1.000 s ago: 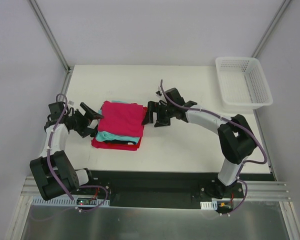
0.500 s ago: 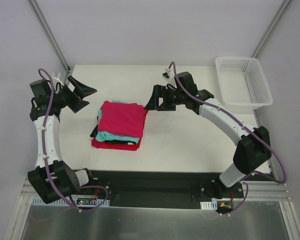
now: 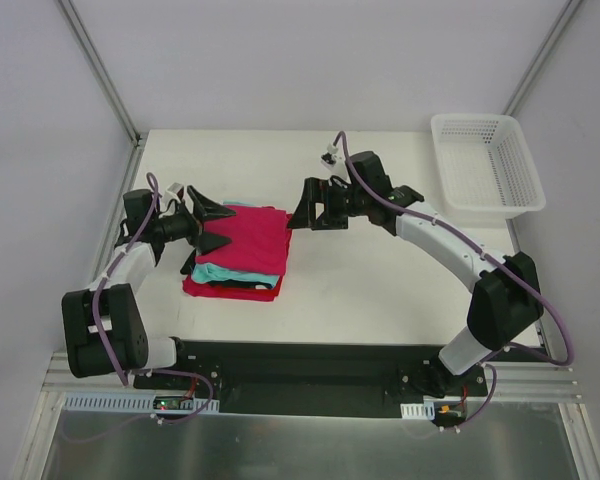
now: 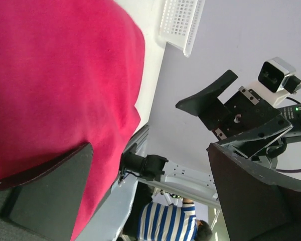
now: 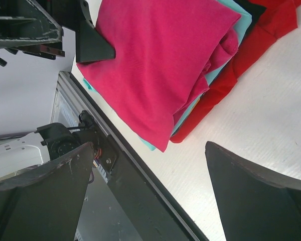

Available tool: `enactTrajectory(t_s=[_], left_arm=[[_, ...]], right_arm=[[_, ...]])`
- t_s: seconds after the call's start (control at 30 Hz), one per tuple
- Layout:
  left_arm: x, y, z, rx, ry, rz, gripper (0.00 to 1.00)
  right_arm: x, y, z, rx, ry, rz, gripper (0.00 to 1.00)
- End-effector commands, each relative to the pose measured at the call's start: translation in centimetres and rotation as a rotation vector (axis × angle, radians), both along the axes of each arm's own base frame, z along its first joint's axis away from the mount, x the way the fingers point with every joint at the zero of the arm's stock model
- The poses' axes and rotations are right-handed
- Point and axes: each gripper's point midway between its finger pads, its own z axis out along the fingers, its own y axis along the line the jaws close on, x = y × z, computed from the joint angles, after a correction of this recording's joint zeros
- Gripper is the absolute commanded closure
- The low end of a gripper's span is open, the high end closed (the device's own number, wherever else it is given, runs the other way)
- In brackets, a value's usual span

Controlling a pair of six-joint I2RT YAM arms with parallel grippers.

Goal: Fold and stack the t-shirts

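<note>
T-shirts stacked (pink topmost), left pincer and right pincer released alongside, basket apart

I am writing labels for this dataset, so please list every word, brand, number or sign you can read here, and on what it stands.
No text can be read.
The t-shirts show no print.
Any marking on the white strip low in the top view is too small to read.

dark t-shirt mostly hidden beneath pink t-shirt, basket cropped in left wrist view
</note>
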Motion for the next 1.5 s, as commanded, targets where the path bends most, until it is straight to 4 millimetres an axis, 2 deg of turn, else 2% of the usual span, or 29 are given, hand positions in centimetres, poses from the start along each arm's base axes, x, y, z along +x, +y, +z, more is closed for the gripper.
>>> enactTrajectory(t_s=[0.0,0.03,0.1,0.13,0.23,0.3,0.4,0.43,0.5,0.53,0.63,0.83,0.97,1.17,1.23,1.27,1.3,1.33,1.4,1.43,1.47], left_arm=[[-0.8,-0.5,-0.9,-0.032,-0.042,-0.016,0.01],[-1.5,-0.4,-3.2,-0.021,0.007,0.010,0.01],[-2.2,-0.2,-5.2,-0.018,0.037,0.032,0.01],[-2.9,-0.2,-7.1,-0.018,0.074,0.044,0.01],[-3.4,0.7,-9.5,-0.005,0.120,0.074,0.01],[-3.4,1.1,-9.9,0.001,0.124,0.083,0.01],[-2.9,1.3,-9.2,0.016,0.109,0.084,0.01],[-2.0,1.6,-8.0,0.034,0.068,0.087,0.01],[-1.6,1.8,-6.9,0.054,0.058,0.081,0.01],[-0.7,2.0,-5.5,0.061,0.022,0.081,0.01],[0.4,2.1,-2.6,0.047,-0.030,0.066,0.01],[1.7,2.2,1.0,0.027,-0.091,0.047,0.01],[2.4,2.3,2.2,0.024,-0.113,0.044,0.01],[5.0,2.8,3.3,0.023,-0.137,0.028,0.01],[6.2,3.1,3.0,0.020,-0.125,0.028,0.01],[6.6,3.1,2.9,0.021,-0.131,0.023,0.01],[7.0,3.1,2.2,0.003,-0.104,0.011,0.01],[7.2,2.7,2.4,-0.016,-0.109,-0.010,0.01],[7.8,2.3,2.3,-0.090,-0.130,-0.049,0.01],[7.9,2.0,2.1,-0.110,-0.129,-0.058,0.01],[8.2,2.1,1.9,-0.126,-0.124,-0.050,0.01]], right_arm=[[-0.2,0.1,0.8,0.024,-0.019,0.004,0.04],[-0.3,0.0,0.9,0.023,-0.024,0.005,0.04],[-0.3,-0.2,0.9,0.018,-0.022,0.002,0.04],[-0.3,-0.3,0.9,0.016,-0.022,0.002,0.04],[-0.3,-0.7,1.0,0.008,-0.028,0.002,0.04],[-0.3,-1.0,1.2,0.008,-0.033,-0.001,0.04],[-0.3,-1.0,1.3,0.012,-0.032,0.003,0.04],[-0.3,-1.0,1.4,0.015,-0.034,0.002,0.04],[-0.3,-0.9,1.6,0.020,-0.033,0.008,0.04],[-0.3,-0.8,1.7,0.023,-0.034,0.008,0.04],[-0.3,-0.7,2.2,0.035,-0.040,0.013,0.04],[-0.6,0.1,3.9,0.083,-0.050,0.028,0.04],[-1.9,1.8,5.1,0.162,-0.051,0.067,0.04],[-3.6,6.4,8.4,0.350,-0.119,0.181,0.04],[-4.4,7.8,8.1,0.388,-0.082,0.223,0.04],[-4.4,8.7,9.3,0.456,-0.120,0.255,0.04],[-4.8,9.1,9.3,0.487,-0.074,0.260,0.04],[-5.1,9.8,8.8,0.505,-0.049,0.283,0.04],[-5.0,10.3,9.0,0.542,-0.063,0.296,0.03],[-4.8,10.6,8.0,0.534,-0.030,0.290,0.05],[-4.7,10.9,8.0,0.547,-0.029,0.297,0.11]])
